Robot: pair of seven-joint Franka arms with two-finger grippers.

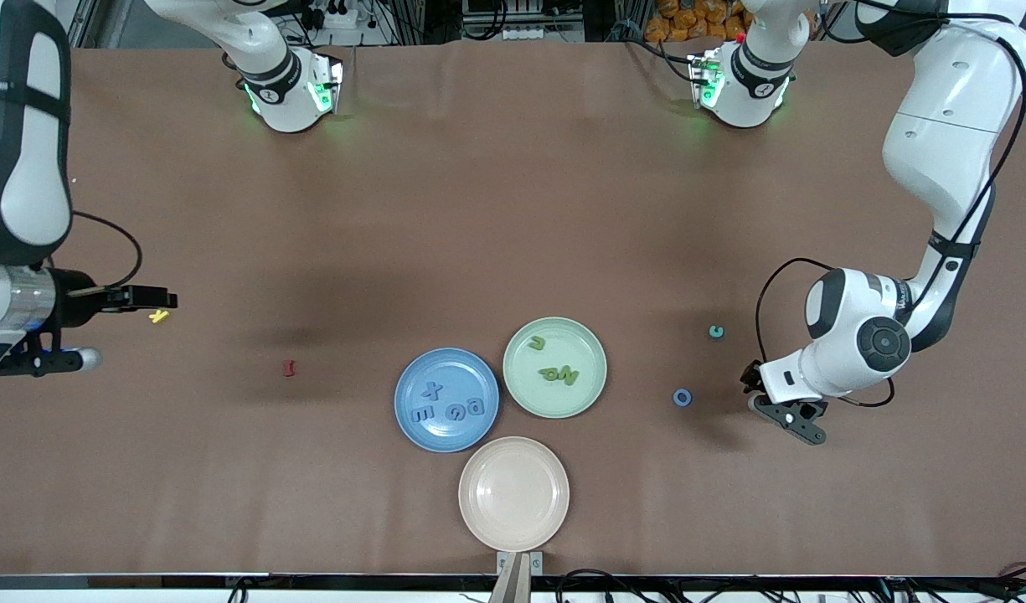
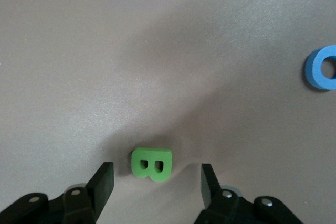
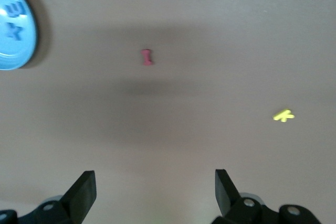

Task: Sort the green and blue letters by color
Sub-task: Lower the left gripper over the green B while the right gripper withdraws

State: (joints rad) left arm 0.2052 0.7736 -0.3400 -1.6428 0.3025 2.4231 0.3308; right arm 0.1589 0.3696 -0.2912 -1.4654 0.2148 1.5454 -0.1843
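Note:
Blue letters X, E, 6 and G (image 1: 448, 407) lie in the blue plate (image 1: 412, 377). Green letters U, N and P (image 1: 559, 373) lie in the green plate (image 1: 592, 368). A green B (image 1: 716, 332) and a blue O (image 1: 683, 397) lie on the table toward the left arm's end. My left gripper (image 1: 760, 392) is open and empty beside them. In the left wrist view the B (image 2: 152, 164) lies between the lines of the open gripper (image 2: 156, 171), at its tips and untouched, with the O (image 2: 321, 68) farther off. My right gripper (image 1: 165, 298) (image 3: 155, 177) is open and empty.
An empty beige plate (image 1: 513, 493) sits nearest the front camera, touching neither coloured plate. A yellow letter (image 1: 158, 316) (image 3: 283, 115) lies just by the right gripper. A dark red piece (image 1: 289, 368) (image 3: 147, 57) lies between it and the blue plate (image 3: 29, 35).

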